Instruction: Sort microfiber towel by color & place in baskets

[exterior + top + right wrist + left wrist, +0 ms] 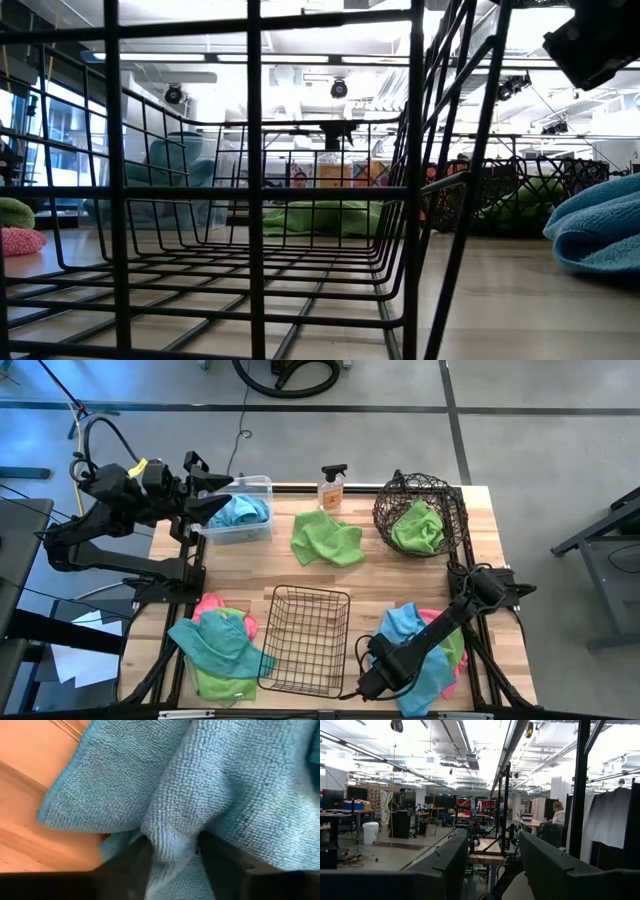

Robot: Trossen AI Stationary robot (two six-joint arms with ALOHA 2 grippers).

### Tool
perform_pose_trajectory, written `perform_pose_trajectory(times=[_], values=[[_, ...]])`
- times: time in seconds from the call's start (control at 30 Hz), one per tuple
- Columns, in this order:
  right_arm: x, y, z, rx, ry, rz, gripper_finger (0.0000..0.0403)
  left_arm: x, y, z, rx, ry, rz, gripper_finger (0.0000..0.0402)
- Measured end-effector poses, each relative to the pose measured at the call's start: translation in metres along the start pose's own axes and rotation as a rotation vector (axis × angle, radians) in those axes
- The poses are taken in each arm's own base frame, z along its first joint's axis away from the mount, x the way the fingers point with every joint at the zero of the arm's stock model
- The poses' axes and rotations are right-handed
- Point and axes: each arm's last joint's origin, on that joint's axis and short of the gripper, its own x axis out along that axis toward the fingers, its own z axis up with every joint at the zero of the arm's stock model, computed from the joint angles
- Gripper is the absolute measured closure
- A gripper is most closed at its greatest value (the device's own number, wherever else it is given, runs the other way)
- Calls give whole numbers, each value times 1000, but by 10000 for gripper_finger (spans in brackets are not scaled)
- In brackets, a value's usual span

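Near the table's right near corner lies a pile of teal-blue, lime green and pink towels (425, 650). My right gripper (372, 678) is low at its left edge, closing on the top blue towel (200, 780). My left gripper (225, 493) hovers open over the clear bin (262, 482), which holds a blue towel (240, 512); its fingers (450, 865) point level into the room. A green towel (325, 538) lies flat mid-table. Another green one (418, 528) sits in the round woven-wire basket (395, 490). A second pile (220, 645) lies at the left near corner. The black wire-grid basket (308, 638) stands between the piles. My right gripper is closing on a raised fold of the blue towel (172, 842) between its two fingers (132, 865), at the pile's left edge. The fingers come slanting down from the right. The rest of the towel lies slack on the pile and the table.
An orange spray bottle (332, 488) stands at the far edge between the bin and the round basket. The wire-grid basket (250, 200) fills the low view's foreground. Bare wood (250, 570) shows mid-table, in front of the bin.
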Motion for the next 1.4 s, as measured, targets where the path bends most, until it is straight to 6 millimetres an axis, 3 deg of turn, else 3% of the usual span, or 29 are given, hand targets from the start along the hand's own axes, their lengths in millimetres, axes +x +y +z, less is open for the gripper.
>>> perform_pose_trajectory(times=[0.1, 0.17, 0.3, 0.43, 0.67, 0.9, 1.1, 1.23, 1.4], values=[[-8, 2, -1, -21, -2, 17, 356, 0, 0, 1, 1, -11, -1, 236], [-22, 5, -1, -49, -21, 45, 389, -1, 0, 2, 0, -22, -1, 236], [-57, 5, -4, -92, -45, 58, 379, -1, 0, 4, 1, -40, -2, 236], [-101, -4, -12, -150, -101, 56, 398, -1, 0, 7, 4, -65, -4, 236], [-161, -23, -19, -208, -256, 254, 400, -1, 0, 7, 19, -68, -3, 236], [-198, -56, -23, -250, -383, 356, 401, -1, 0, 7, 19, -68, -3, 236], [-216, -77, -20, -320, -536, 371, 401, -3, 0, 8, 19, -71, -3, 236], [-224, -81, -4, -339, -652, 365, 402, -3, -1, 8, 19, -74, -3, 236], [-238, -75, 38, -409, -779, 409, 402, -1, 0, 3, 29, -30, -1, 236]])
